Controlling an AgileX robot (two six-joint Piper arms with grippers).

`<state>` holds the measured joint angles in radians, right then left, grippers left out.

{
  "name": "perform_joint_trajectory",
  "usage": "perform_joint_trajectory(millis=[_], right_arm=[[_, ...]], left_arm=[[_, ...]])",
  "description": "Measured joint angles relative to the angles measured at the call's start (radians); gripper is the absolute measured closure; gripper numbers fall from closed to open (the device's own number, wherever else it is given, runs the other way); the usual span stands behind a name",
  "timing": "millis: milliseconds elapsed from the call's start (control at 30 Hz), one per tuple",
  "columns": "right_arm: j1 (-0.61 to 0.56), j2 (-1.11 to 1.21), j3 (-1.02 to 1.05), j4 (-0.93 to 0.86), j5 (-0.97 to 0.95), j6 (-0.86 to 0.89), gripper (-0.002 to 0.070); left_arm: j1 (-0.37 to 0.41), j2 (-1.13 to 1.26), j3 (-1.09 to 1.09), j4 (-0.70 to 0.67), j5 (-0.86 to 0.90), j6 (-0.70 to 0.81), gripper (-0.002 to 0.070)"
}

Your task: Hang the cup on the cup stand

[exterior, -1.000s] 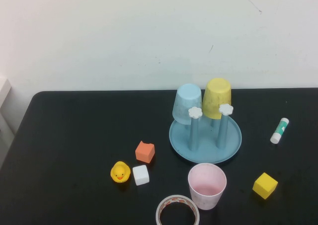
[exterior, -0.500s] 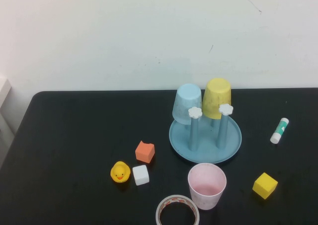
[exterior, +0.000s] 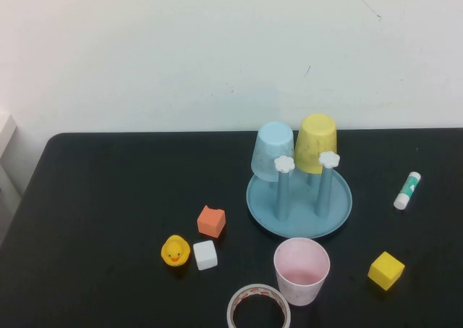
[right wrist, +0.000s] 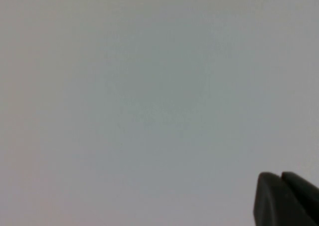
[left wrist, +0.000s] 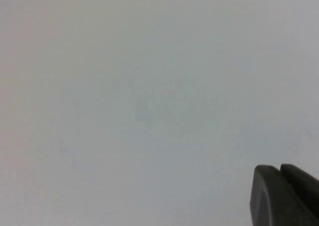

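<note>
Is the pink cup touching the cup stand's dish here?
Apart. The high view shows the pink cup's base on the black table, in front of the cup stand. Left gripper and right gripper are shut, facing a blank wall.

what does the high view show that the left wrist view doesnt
Only the high view shows the black table with the pink cup standing upright in front of the cup stand, whose two front pegs are free while a blue cup and a yellow cup hang upside down on the back ones. Neither arm appears there. Only the left wrist view shows the left gripper, shut, against a blank pale surface. They share no object. The right gripper, shut, appears only in its own wrist view.
</note>
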<state>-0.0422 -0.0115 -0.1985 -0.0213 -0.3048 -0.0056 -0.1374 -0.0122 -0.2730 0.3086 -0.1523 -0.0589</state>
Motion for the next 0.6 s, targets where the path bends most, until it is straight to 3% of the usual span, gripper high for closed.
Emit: perform_joint_trajectory(millis=[167, 300, 600], right_arm=[[0.000, 0.115, -0.192, -0.024, 0.305, -0.052, 0.0678], [0.000, 0.277, -0.242, -0.038, 0.518, -0.059, 0.0678], [0.000, 0.662, -0.282, 0.158, 0.757, -0.129, 0.0678]], left_arm=[[0.000, 0.096, -0.181, 0.021, 0.393, 0.004, 0.0676], [0.000, 0.183, -0.197, -0.009, 0.595, -0.013, 0.0676], [0.000, 0.325, -0.066, -0.274, 0.628, -0.081, 0.0676]])
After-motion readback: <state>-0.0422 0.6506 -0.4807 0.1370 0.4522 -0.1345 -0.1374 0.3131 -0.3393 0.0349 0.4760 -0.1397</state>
